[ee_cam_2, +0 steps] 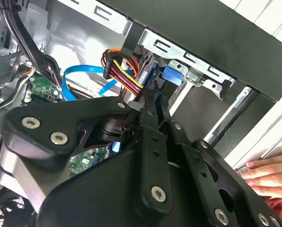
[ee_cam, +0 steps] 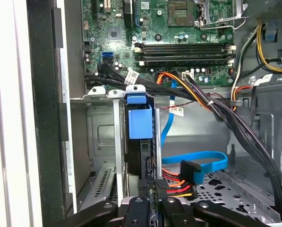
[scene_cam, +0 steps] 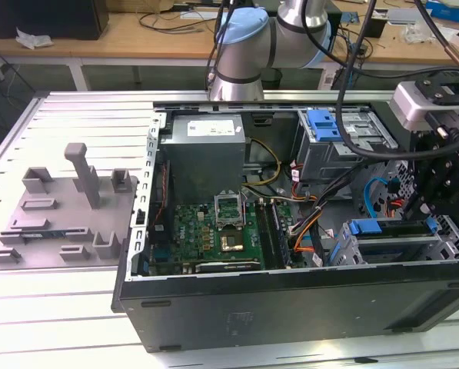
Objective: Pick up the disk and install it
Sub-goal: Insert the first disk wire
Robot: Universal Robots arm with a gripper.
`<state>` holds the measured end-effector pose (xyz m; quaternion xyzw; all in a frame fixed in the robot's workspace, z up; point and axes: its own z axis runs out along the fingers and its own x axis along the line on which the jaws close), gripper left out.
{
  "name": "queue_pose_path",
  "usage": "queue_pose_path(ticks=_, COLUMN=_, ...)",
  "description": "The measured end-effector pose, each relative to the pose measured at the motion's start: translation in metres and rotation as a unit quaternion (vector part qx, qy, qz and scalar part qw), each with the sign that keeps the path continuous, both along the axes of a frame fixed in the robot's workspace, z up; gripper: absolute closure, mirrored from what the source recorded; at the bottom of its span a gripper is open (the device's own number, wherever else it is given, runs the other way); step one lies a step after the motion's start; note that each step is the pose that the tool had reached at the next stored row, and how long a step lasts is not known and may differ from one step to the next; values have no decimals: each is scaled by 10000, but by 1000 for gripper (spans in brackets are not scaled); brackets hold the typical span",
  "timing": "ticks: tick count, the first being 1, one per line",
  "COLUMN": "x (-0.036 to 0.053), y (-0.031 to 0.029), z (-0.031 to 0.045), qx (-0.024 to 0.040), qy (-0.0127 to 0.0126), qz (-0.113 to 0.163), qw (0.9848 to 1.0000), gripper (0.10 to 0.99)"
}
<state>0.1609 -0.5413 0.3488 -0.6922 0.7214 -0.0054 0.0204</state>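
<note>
Your end effector (ee_cam: 155, 190) sat right at the disk (ee_cam: 140, 124), which stood on edge in the metal drive cage (ee_cam: 99, 135) inside the open computer case (scene_cam: 291, 311). Whether it clenched the disk could not be told.

Gripper (ee_cam_2: 154, 101) sat inside the case (scene_cam: 291, 307), at the drive cage (ee_cam: 99, 137). Disk (ee_cam: 140, 124) stood on edge in a cage slot, straight ahead of the gripper. Cables (ee_cam: 211, 101) ran beside the gripper and crossed past the disk. Board (ee_cam: 178, 28) lay farther out, beyond the disk. Plate (scene_cam: 60, 223) lay on the table (scene_cam: 60, 323) outside the case, well apart from the gripper. A person's hand (ee_cam_2: 263, 171) rested by the case wall, near the gripper.
</note>
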Motion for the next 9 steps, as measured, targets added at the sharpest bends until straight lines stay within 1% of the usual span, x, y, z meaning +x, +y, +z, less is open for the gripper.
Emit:
queue_pose_path(ticks=6, x=-9, y=-2, z=-4, qx=1, qy=-19, qz=-50, qw=10000, gripper=918)
queue_pose_path(ticks=9, x=-12, y=3, z=-12, qx=0, qy=-30, qz=-153, qw=9999, gripper=918)
